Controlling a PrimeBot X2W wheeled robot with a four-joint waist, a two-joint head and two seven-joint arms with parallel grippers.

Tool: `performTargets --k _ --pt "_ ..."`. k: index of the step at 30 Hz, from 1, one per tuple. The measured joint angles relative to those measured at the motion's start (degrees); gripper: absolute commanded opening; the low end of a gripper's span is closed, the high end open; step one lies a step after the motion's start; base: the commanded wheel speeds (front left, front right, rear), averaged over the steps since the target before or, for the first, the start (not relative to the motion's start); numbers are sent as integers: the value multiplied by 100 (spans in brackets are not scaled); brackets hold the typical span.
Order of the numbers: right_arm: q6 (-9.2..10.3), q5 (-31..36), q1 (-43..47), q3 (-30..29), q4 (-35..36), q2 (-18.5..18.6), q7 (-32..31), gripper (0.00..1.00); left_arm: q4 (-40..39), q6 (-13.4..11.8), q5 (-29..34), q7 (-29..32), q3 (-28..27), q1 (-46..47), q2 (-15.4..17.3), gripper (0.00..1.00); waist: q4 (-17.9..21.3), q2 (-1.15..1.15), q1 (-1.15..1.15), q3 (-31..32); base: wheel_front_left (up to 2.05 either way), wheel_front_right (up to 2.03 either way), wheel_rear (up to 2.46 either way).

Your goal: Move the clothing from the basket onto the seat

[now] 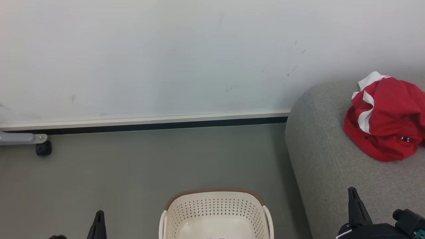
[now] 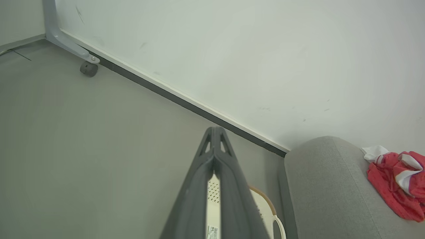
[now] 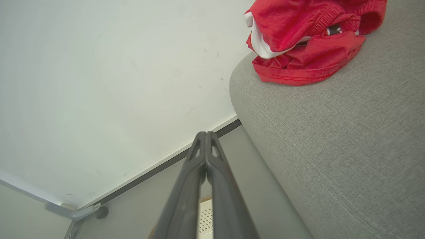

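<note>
The red clothing (image 1: 385, 119) with white trim lies bunched on the grey seat (image 1: 332, 172) at the right; it also shows in the left wrist view (image 2: 396, 181) and the right wrist view (image 3: 305, 43). The cream basket (image 1: 215, 212) with its brown rim stands on the floor at bottom centre, and no clothing shows in the part of it in view. My left gripper (image 1: 99, 215) is at the lower left, its fingers (image 2: 215, 146) pressed together and holding nothing. My right gripper (image 1: 352, 194) is low over the seat's front, fingers (image 3: 206, 149) closed on nothing.
A pale wall with a white and black skirting runs across the back. A grey metal leg with a black caster (image 1: 43, 148) stands at the far left by the wall. Grey floor (image 1: 149, 166) lies between the caster, the basket and the seat.
</note>
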State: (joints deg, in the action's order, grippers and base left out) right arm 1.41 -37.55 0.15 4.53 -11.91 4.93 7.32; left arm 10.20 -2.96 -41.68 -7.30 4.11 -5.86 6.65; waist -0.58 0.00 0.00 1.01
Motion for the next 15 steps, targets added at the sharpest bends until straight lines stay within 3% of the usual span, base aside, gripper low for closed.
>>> performTargets --k 15 --pt "-179 -1210 -107 -275 -126 -47 -325 0 146 245 -1134 325 -213 238 -88 0 13 0 0 -25 0 0 0"
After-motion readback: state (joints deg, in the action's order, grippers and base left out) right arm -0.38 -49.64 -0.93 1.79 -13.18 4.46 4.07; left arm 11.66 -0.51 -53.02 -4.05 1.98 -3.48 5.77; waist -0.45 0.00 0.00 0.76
